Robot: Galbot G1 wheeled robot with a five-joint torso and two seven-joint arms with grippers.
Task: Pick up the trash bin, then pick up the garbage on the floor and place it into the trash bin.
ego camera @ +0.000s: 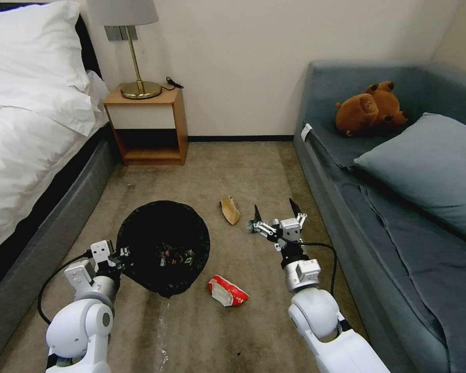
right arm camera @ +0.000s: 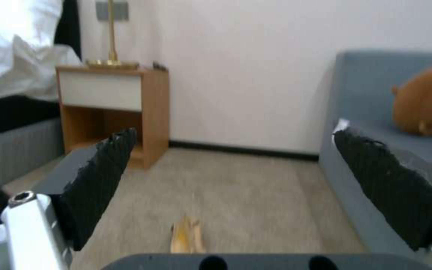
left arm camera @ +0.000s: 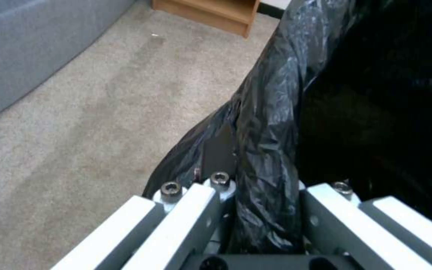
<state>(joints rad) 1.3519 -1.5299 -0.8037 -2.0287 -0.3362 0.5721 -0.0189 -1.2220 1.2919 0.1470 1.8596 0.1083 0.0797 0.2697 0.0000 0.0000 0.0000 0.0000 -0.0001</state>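
The trash bin point(ego camera: 163, 248), lined with a crinkly black bag, is on my left with its mouth facing up and some litter inside. My left gripper point(ego camera: 120, 254) is shut on its rim; the left wrist view shows the gripper point(left arm camera: 271, 180) pinching the black bag point(left arm camera: 271, 123). My right gripper point(ego camera: 276, 210) hovers open over the carpet, and its black pads point(right arm camera: 101, 180) stand wide apart. A yellow-brown snack packet point(ego camera: 230, 209) point(right arm camera: 186, 236) lies just ahead and left of it. A small green-labelled bottle point(ego camera: 252, 226) peeks out beside its left finger. The red-and-white wrapper point(ego camera: 227, 291) lies between my arms.
A bed point(ego camera: 31, 155) runs along the left, and a grey sofa point(ego camera: 378, 207) with a cushion and a brown plush toy point(ego camera: 370, 109) along the right. A wooden nightstand point(ego camera: 147, 127) with a lamp stands at the back wall. Carpet strip between them is narrow.
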